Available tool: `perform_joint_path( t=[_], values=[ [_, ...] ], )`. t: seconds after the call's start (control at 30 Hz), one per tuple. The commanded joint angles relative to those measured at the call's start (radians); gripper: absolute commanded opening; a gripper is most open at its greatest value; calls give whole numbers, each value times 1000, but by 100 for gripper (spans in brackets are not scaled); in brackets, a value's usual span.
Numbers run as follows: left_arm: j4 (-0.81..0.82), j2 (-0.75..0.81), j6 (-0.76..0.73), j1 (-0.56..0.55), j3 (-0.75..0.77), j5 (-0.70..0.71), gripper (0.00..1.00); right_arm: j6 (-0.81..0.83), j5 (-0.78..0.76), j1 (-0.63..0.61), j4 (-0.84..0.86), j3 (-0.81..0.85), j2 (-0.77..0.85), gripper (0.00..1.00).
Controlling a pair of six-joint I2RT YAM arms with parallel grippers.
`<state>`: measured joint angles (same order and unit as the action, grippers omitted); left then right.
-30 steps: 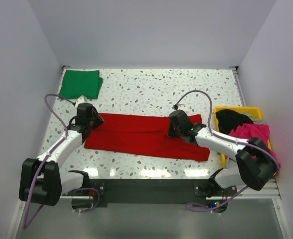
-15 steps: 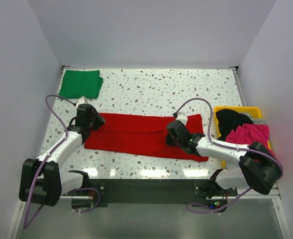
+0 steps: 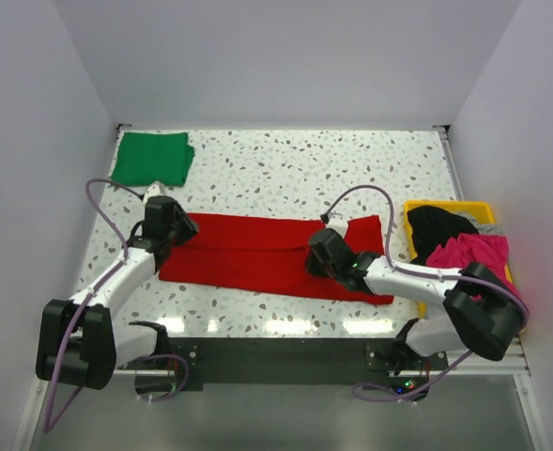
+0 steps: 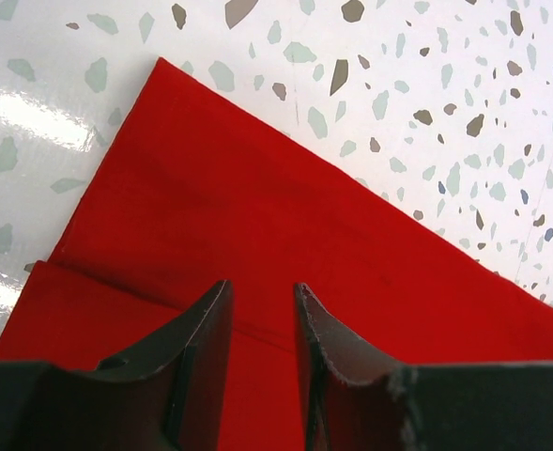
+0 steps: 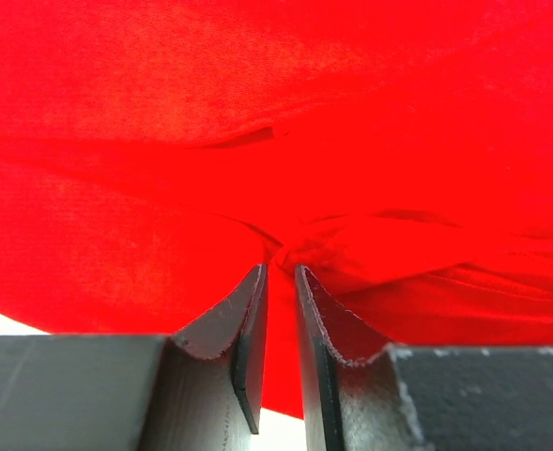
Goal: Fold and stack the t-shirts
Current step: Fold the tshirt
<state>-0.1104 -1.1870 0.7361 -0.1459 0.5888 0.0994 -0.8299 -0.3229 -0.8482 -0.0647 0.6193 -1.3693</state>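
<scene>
The large red t-shirt (image 3: 257, 254) lies as a long folded band across the near middle of the table. A green t-shirt (image 3: 151, 158) rests folded at the far left corner. My left gripper (image 3: 180, 228) hovers over the red shirt's left end (image 4: 285, 207); it (image 4: 262, 287) is open, with nothing between the fingers. My right gripper (image 3: 314, 256) sits low on the right half of the shirt. Its jaws (image 5: 280, 270) stand slightly apart, and a small pucker of red cloth (image 5: 290, 252) bunches right at the tips.
A yellow tray (image 3: 410, 209) at the right edge holds a black garment (image 3: 437, 225) and a magenta one (image 3: 473, 252). White walls close in the speckled table (image 3: 285, 169) on three sides.
My right gripper has slid toward the near edge and slightly left over the red shirt, and its jaws have parted. The left arm has not moved.
</scene>
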Motion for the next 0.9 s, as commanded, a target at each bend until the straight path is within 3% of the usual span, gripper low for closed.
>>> perform_joint_path(
  t=[0.0,0.23,0.37,0.47,0.6,0.87],
  values=[
    [60,12,-32,-4,-4,-10,36,2,-47,-15,16,63,27,22],
    [57,12,-35,-4,-4,-13,36,90,-235,9,-255,178,116,31],
    [58,12,-35,-4,-1,-24,36,175,-145,180,-323,247,72,31],
    [58,9,-35,-4,2,-27,36,242,-111,238,-385,311,-10,31],
    [57,10,-35,-6,6,-32,36,275,-123,248,-429,356,-100,31],
    [49,12,-38,-6,9,-30,36,245,-68,248,-373,292,-143,31]
  ],
)
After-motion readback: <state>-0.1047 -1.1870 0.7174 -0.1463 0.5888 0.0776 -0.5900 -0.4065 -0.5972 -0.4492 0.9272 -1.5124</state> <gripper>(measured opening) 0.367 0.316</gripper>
